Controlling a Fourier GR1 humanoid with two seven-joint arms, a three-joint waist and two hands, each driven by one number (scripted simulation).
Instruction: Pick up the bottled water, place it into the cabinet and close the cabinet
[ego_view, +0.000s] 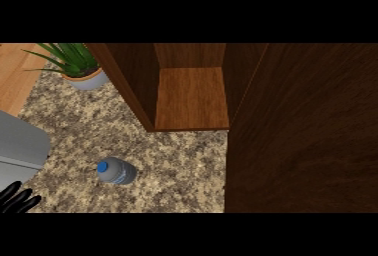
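Dim, even light; soft shadow inside cabinet.

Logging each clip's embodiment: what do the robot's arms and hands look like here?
Only the left hand shows, at the lower left corner: black, with slender fingers. A grey slab above it is a separate object. No cables or markings are visible. The right hand is out of view.

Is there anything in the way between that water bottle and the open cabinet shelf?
Nothing visible. Bare counter lies between the bottled water and the cabinet shelf, and the open door stands off to the right.
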